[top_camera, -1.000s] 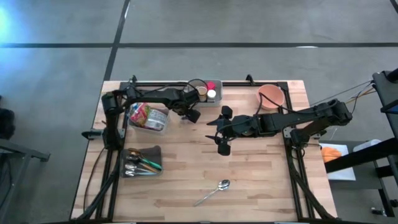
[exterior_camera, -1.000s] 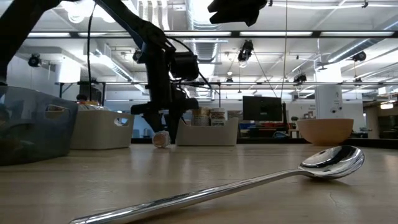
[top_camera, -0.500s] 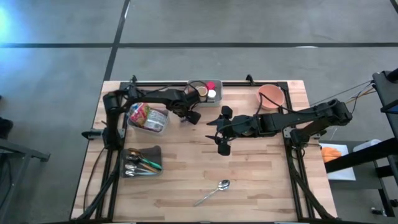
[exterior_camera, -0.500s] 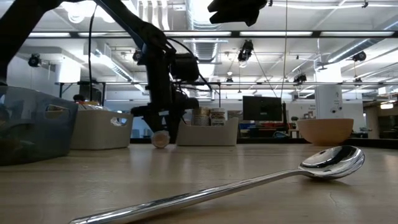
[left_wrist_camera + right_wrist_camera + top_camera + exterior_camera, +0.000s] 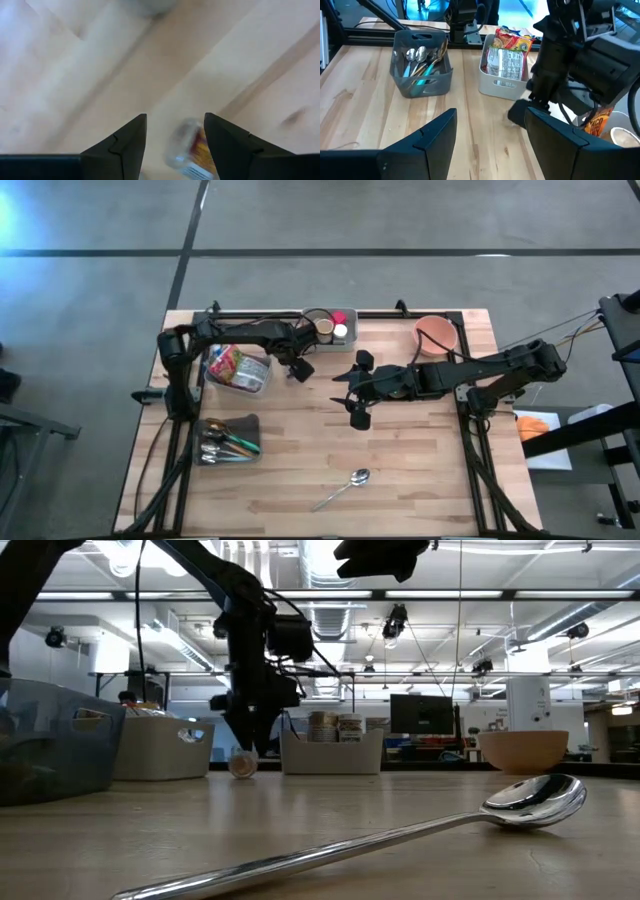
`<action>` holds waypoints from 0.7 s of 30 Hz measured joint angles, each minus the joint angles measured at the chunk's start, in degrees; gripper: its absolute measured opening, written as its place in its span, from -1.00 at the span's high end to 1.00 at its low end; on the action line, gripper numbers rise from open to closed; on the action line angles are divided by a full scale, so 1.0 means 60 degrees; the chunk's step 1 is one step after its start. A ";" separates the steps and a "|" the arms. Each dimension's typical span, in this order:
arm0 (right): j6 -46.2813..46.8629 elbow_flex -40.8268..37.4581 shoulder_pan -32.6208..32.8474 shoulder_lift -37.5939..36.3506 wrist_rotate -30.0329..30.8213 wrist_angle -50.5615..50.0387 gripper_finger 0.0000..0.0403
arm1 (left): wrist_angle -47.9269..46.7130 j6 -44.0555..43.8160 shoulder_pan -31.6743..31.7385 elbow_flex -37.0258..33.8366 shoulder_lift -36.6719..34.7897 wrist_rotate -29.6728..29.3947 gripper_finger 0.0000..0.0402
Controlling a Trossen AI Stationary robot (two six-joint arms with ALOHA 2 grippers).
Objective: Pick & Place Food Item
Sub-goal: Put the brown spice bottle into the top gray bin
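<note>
- We see the left gripper (image 5: 296, 369) near the desk's (image 5: 400, 470) far edge, just in front of the tray of cups (image 5: 330, 326) and beside the bin of snack packets (image 5: 238, 368).
- In the left wrist view its fingers (image 5: 122, 145) stand apart, pointing down at the wood, with a small food jar (image 5: 190, 150) lying on the desk between them.
- We cannot say whether the fingers touch the jar; it looks loose on the wood, so we take the gripper as released.
- From the low view the same small round item (image 5: 241, 765) rests on the desk right under the left gripper (image 5: 245, 740).
- The right gripper (image 5: 357, 391) hangs over the middle of the desk, well apart from the jar, its fingers spread wide and grasping nothing.
- In the right wrist view those two fingers (image 5: 427, 142) frame bare wood, with the left arm (image 5: 570, 55) beyond them.
- A grey caddy of cutlery (image 5: 228, 440) stands near the left edge of the desk; the right wrist view shows spoons and forks upright in it (image 5: 420, 62).
- The snack bin (image 5: 506, 62) holds bright printed packets standing on end.
- A pinkish bowl (image 5: 438, 334) sits at the far right corner.
- A single spoon (image 5: 344, 488) lies alone near the front edge, bowl toward the right side.
</note>
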 joint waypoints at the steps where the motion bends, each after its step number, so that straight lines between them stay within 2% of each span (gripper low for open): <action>1: -0.0003 0.0000 0.0000 0.0000 0.0000 0.0000 -0.16 | -0.0015 0.0449 -0.0022 0.0000 -0.0058 -0.0258 0.01; 8: -0.0004 0.0000 0.0002 0.0000 0.0000 0.0000 -0.16 | -0.0234 0.3942 -0.0123 0.0000 -0.0730 -0.0569 0.01; 15: 0.0001 0.0000 0.0001 0.0000 0.0000 0.0004 -0.16 | -0.0268 0.8643 -0.0818 -0.0066 -0.0981 -0.0809 0.01; 21: -0.0015 0.0000 0.0000 0.0000 0.0000 0.0001 -0.16 | -0.0316 1.1920 -0.1491 -0.0067 -0.0819 -0.2544 0.01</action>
